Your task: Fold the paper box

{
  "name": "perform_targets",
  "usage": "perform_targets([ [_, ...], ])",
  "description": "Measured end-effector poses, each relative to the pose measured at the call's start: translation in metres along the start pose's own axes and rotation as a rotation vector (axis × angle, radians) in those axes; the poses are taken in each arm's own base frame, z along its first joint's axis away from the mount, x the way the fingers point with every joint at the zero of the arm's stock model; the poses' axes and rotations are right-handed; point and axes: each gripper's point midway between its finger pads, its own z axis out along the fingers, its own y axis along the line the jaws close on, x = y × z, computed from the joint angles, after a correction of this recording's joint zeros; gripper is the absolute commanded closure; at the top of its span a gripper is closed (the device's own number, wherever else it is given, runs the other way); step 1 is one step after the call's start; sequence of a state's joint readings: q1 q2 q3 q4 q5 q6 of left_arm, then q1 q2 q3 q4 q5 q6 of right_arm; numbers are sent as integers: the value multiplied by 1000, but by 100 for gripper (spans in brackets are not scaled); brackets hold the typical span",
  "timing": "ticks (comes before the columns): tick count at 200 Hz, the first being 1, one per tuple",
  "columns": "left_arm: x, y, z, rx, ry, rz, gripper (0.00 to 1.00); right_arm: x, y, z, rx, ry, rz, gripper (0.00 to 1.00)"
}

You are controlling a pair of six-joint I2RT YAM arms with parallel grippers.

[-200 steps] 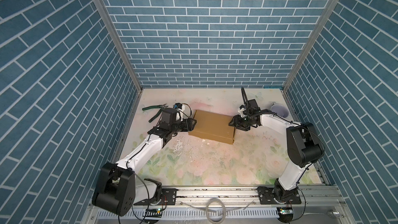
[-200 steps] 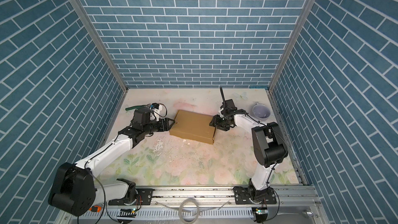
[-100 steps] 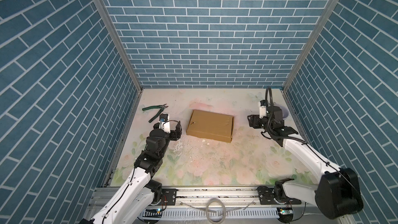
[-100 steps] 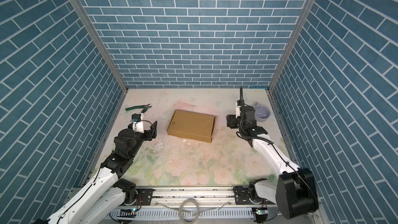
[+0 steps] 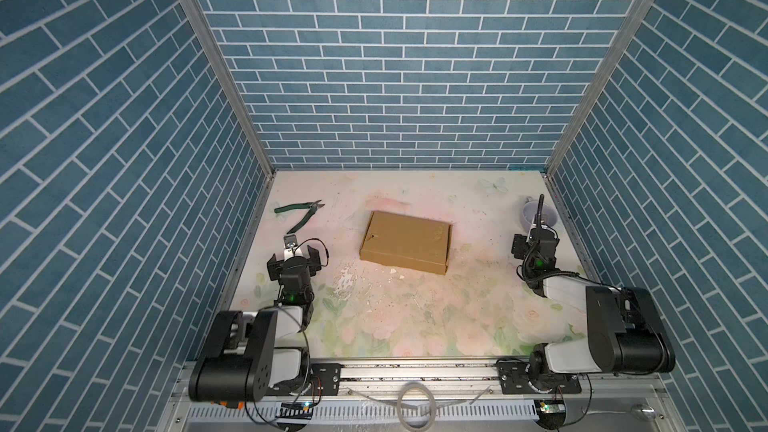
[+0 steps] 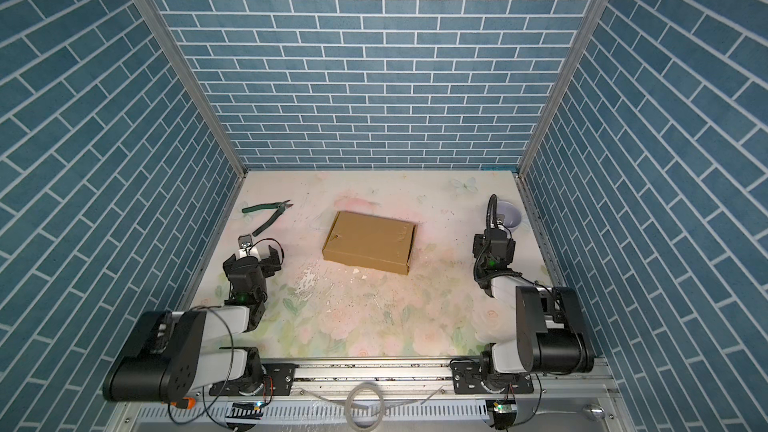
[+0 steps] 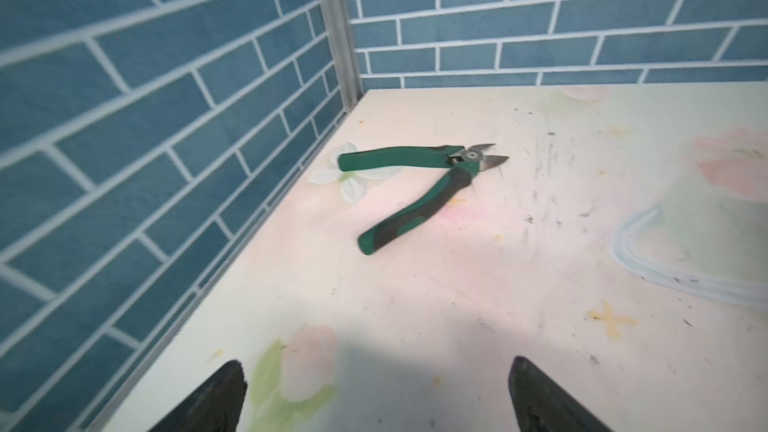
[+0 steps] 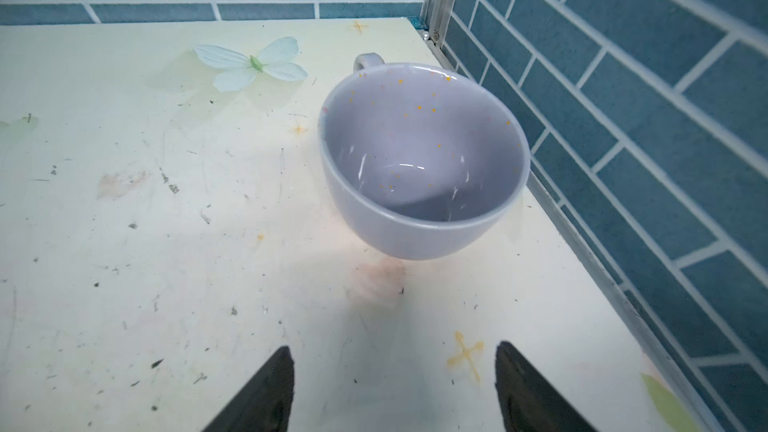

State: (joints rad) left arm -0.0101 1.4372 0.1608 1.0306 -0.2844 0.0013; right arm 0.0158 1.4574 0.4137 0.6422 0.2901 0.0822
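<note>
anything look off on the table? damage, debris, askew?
The paper box is closed but lies skewed to the table edges, with a small dark nick on its lid at the end nearer the left arm. White chips and a scuffed patch mark the table on its near side. Nothing spilled.

Green-handled pliers lie open at the floral table's far left, a lilac cup upright far right
</note>
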Motion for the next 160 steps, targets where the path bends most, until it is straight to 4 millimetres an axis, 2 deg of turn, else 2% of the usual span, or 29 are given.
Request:
perform_targets([
  [21, 9, -18, 11, 84, 16, 10, 0, 7, -7, 6, -6, -27, 34, 23],
  [38, -4, -19, 15, 83, -12, -6, 0, 8, -6, 9, -21, -34, 42, 23],
  [40, -6, -19, 16, 83, -16, -8, 0, 7, -6, 9, -23, -37, 43, 20],
  [43, -9, -19, 17, 83, -22, -10, 0, 6, -5, 9, -26, -42, 44, 4],
  [47, -14, -20, 18, 83, -33, -16, 0, 4, -4, 9, -32, -48, 45, 1],
  [71, -29, -20, 20, 82, -78, -31, 0, -5, -1, 9, -49, -85, 59, 1],
  [160, -26, -24, 21, 101, -59, -24, 0, -11, -1, 8, -55, -110, 65, 1],
])
